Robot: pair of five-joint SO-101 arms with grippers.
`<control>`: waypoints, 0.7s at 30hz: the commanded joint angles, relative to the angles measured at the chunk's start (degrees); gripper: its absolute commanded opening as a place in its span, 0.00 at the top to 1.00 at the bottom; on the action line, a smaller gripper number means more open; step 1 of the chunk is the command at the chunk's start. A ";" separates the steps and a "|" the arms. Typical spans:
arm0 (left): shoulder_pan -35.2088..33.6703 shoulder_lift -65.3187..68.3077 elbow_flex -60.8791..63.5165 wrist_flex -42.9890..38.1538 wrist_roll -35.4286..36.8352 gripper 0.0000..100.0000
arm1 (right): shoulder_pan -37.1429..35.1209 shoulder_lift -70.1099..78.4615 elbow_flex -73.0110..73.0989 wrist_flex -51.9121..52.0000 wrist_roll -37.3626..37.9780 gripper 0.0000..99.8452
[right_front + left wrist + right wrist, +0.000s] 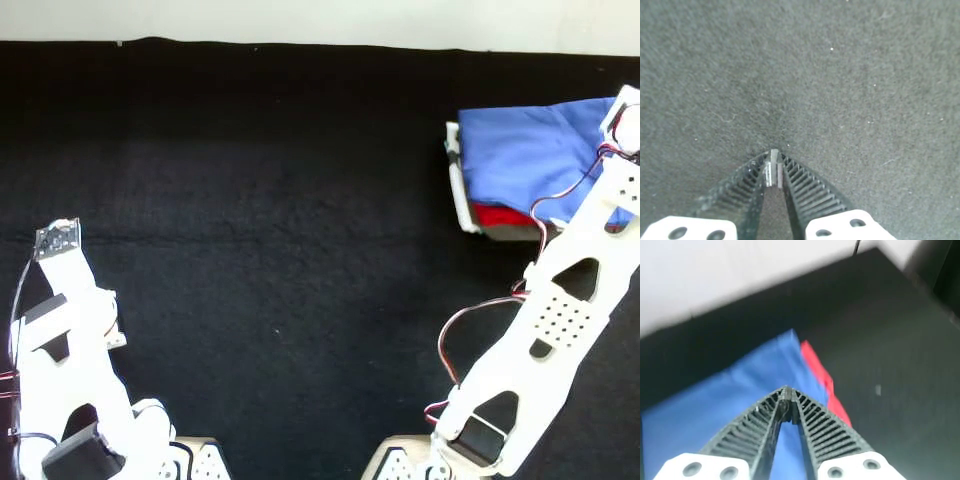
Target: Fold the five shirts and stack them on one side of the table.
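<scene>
Shirt stack [520, 170]: folded, at the far right of the table cover [280, 200], blue shirt [525, 150] on top, red shirt [500, 215] beneath, a white edge [458, 185] on the side facing the middle of the table.

Right gripper [786, 392]: tips pressed together, pinching nothing, held over the blue shirt [715, 410] near the border where the red shirt [832, 395] peeks out. Not touching the cloth.

Risk, as judged: if drawn off sideways once low, likely to drag the top layer askew or open a fold, with the ridged inner faces apt to catch fabric. Safer to lift straight up first.

Left gripper [773, 155]: likewise closed at the tips, empty, low over the bare table cover [840, 75], well apart from the stack.

Around: wires [565, 190] looping across the stack's near corner, a possible snag; right arm [560, 320] lying over that same corner.
</scene>
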 commanded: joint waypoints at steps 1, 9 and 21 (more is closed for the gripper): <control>-0.13 0.31 0.13 -0.88 0.35 0.99 | -0.66 -2.42 -6.11 7.60 3.52 0.99; -0.13 0.31 0.13 -0.88 0.35 0.99 | 4.53 8.31 -6.11 13.49 8.44 0.99; -0.13 0.31 0.13 -0.88 0.35 0.99 | 8.13 16.84 -6.11 -1.54 11.87 0.99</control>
